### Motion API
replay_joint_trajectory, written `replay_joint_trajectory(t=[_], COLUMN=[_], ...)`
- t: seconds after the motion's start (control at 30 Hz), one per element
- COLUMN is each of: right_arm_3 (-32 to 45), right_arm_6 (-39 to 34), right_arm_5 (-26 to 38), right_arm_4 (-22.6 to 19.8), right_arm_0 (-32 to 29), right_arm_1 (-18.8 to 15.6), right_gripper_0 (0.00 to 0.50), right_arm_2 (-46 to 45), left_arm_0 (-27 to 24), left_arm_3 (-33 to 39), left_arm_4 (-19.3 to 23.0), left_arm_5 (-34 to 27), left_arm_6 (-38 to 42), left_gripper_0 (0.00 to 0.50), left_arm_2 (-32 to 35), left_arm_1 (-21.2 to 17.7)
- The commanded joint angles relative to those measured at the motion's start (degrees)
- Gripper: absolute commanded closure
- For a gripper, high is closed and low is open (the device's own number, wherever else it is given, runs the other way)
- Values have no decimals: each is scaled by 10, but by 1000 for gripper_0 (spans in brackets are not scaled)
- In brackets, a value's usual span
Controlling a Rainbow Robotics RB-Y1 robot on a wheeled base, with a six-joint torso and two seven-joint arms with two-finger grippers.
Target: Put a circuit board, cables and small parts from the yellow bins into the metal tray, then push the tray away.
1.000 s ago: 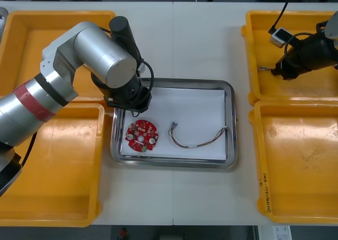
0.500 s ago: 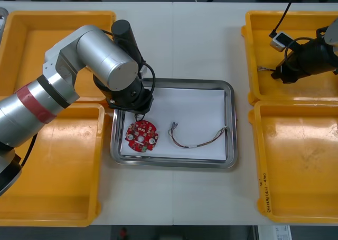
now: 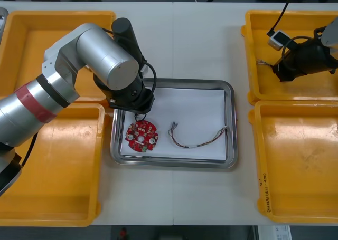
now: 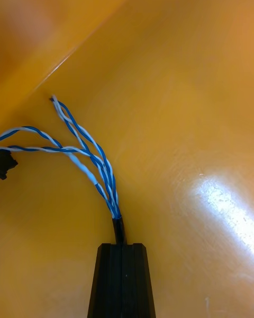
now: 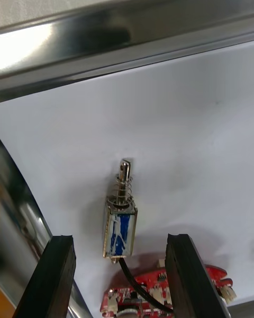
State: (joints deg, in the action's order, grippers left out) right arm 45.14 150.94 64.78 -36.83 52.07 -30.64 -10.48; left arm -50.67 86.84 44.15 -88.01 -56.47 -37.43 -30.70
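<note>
Circuit board (image 3: 141, 136) in tray (image 3: 231, 124) by left gripper (image 5: 119, 238); right gripper (image 4: 121, 246) pinching blue-white cable (image 4: 103, 177).

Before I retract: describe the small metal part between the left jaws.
The small metal part has a frame around a blue-and-white core, a spring-wrapped pin at one end, a black lead at the other reaching the red circuit board. It lies free on the tray's white inside between the left gripper's open jaws.

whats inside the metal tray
On its white liner: a red circuit board, a cable, and a small metal part between the open left gripper. The left arm covers the tray's far left corner.
</note>
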Motion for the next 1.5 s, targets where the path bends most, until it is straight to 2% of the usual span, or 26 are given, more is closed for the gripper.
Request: replay_joint_trajectory(t=[0.03, 0.17, 0.5, 0.77, 0.87, 1.0, 1.2, 1.33, 1.5], right_arm_3=[20, 45, 122, 218, 241, 275, 364, 433, 508], right_arm_6=[24, 23, 18, 3, -2, -10, -36, -64, -66], right_arm_5=[-8, 7, 129, 264, 302, 340, 403, 448, 452], right_arm_4=[-1, 7, 37, 109, 116, 122, 129, 111, 82], right_arm_0=[-14, -14, -14, -14, -14, -15, -36, -53, -76], right_arm_1=[-1, -6, -16, -17, -18, -20, -21, -21, -21], right_gripper_0=[500, 500, 500, 500, 500, 500, 500, 500, 500], right_arm_2=[14, 13, -38, -83, -103, -112, -109, -104, -98], left_arm_0=[-29, -30, -32, -43, -44, -44, -56, -66, -77], left_arm_3=[49, 68, 98, 98, 97, 87, 35, -3, -50], left_arm_4=[7, 7, 16, 16, 12, 12, 14, 5, -15], left_arm_5=[-35, -54, -104, -143, -154, -162, -161, -143, -118], left_arm_6=[22, 20, 18, 22, 22, 23, 22, 25, 32], left_gripper_0=[0, 0, 0, 0, 0, 0, 0, 0, 0], left_arm_2=[46, 70, 152, 193, 206, 234, 262, 263, 264], left_arm_1=[8, 4, -22, -57, -70, -81, -94, -102, -102])
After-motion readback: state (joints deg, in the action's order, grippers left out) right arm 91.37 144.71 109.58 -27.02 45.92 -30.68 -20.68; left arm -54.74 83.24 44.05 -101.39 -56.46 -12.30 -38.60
